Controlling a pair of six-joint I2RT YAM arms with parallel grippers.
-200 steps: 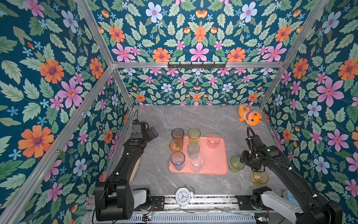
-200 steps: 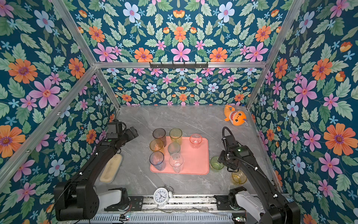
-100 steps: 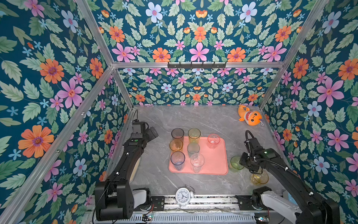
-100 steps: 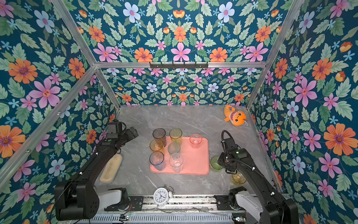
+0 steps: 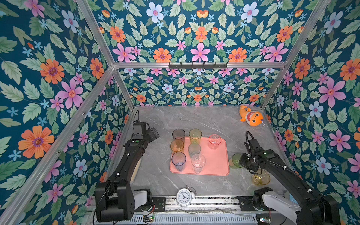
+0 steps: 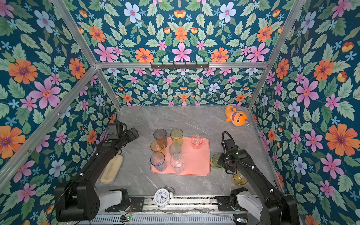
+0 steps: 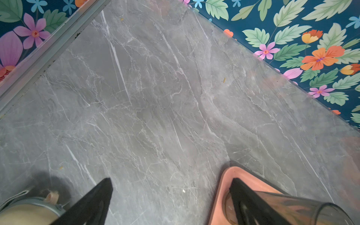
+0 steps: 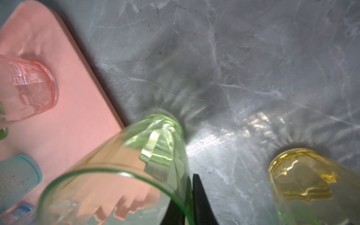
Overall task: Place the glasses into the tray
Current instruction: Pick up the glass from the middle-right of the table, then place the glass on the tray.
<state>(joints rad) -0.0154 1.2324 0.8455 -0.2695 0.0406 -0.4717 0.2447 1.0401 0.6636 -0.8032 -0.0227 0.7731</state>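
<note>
I have the right end effector (image 8: 190, 188) clamped shut on the wall of the green glass (image 8: 136, 161), one finger inside the rim and the other outside. That glass is lifted just off the grey worktop (image 5: 194, 118), just beside the right edge of the salmon tray (image 5: 218, 161) and not yet in it. The short yellow glass (image 5: 261, 178) is on the worktop, nearer to me and well apart from the tray. Seven glasses stand upright in the tray: the grey glass (image 5: 178, 134) and olive glass (image 5: 195, 134) along the far edge, the pink glass (image 5: 214, 139) towards the far right corner, the amber glass (image 5: 176, 145) and teal glass (image 5: 194, 149) in the middle row, and the blue glass (image 5: 178, 158) and clear glass (image 5: 198, 161) nearest me. My left end effector (image 7: 169, 187) hangs wide open and holds nothing, over the worktop by the tray's far left corner, close to the grey glass.
</note>
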